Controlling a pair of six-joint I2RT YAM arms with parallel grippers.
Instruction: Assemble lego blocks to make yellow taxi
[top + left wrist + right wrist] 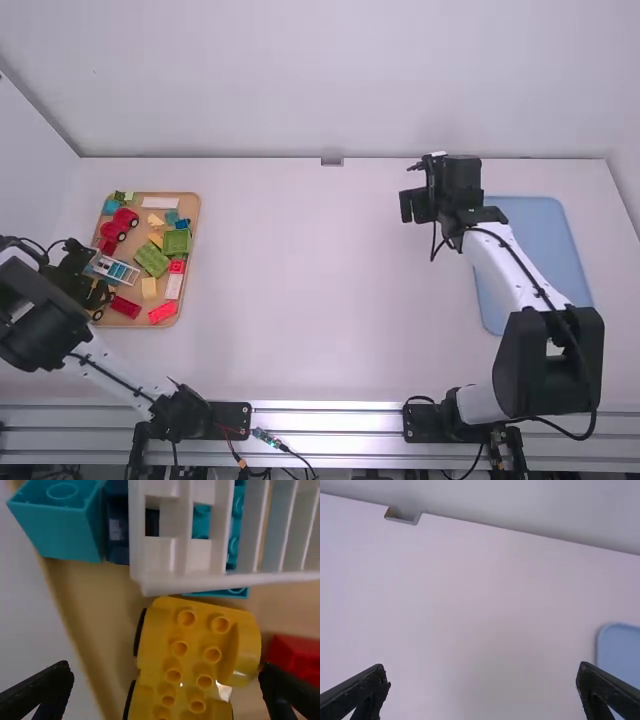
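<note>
Clock directions as in the high view. Left gripper is at eight o'clock on the tan tray, over the yellow wheeled base – fingers spread wide, one to either side of the base, nothing held. The base lies studs up in the tray with black wheels along one side, white ladder piece just beside it toward one o'clock. Right gripper hangs over the table, at about ten o'clock from the blue tray – fingers wide apart, empty. Tan tray sits at nine o'clock on the table, blue tray at three. Also in the tan tray: red car at eleven o'clock, white piece at twelve, green block at two, another green block mid-tray, yellow block at six, red block near five.
</note>
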